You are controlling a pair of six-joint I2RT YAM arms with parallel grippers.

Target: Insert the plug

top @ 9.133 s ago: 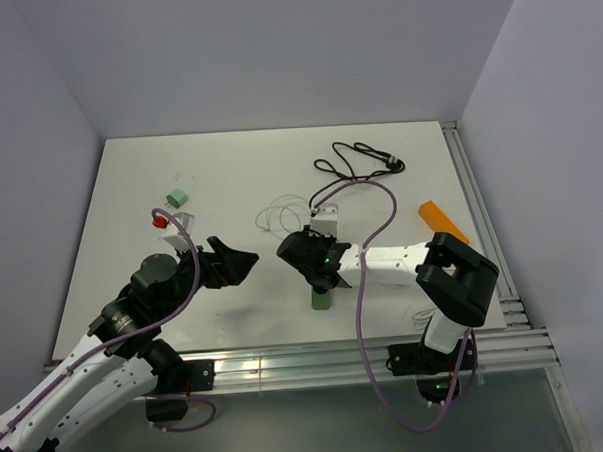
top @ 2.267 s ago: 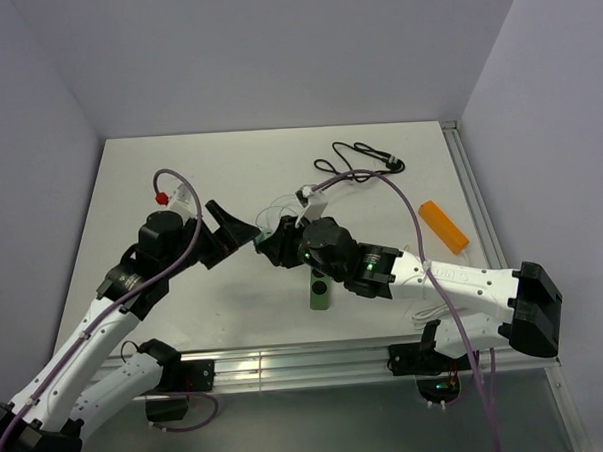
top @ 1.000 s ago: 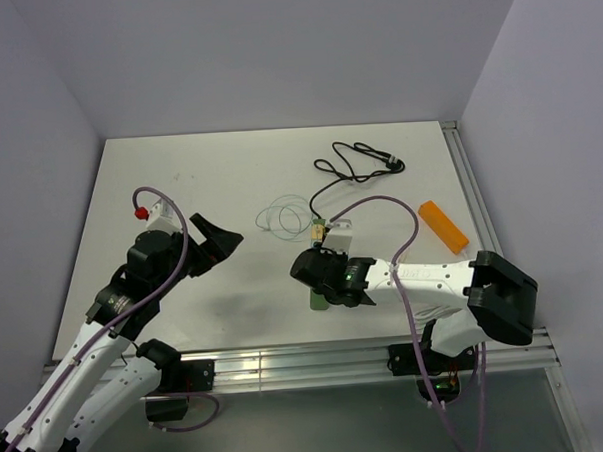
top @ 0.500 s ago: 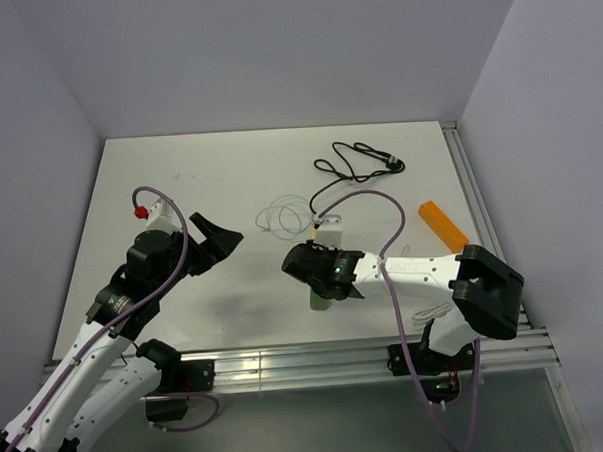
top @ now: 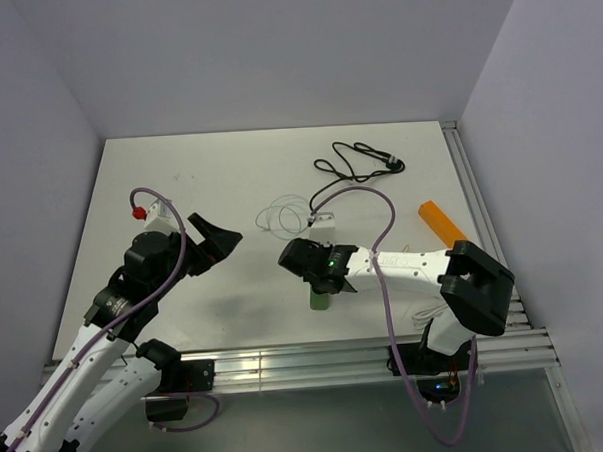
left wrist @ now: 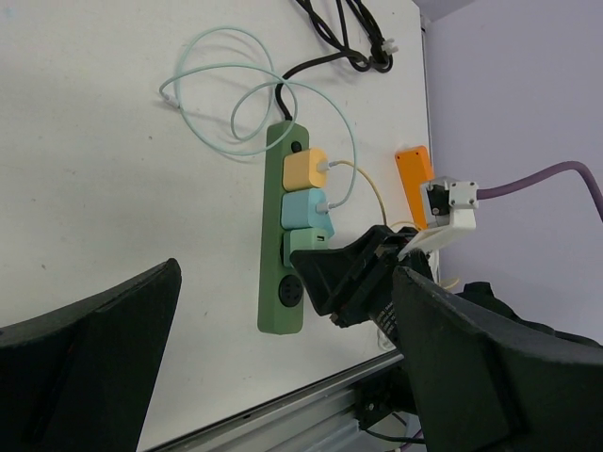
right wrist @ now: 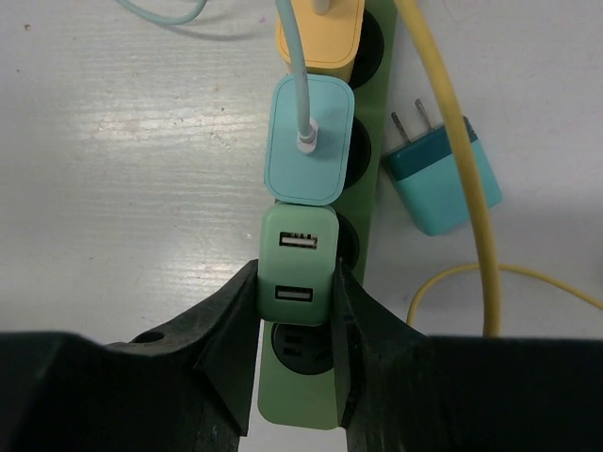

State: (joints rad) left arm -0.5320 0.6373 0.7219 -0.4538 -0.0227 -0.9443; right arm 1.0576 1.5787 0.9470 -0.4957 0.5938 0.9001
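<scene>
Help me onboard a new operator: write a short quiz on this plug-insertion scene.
1. True or false: the right hand is shut on the green adapter.
2. Counting from the black cord, which socket of the power strip is bare? A) the first B) the last C) none
3. Fill in: the left hand is ___ and holds nothing.
Key: 1 true; 2 B; 3 open.
</scene>
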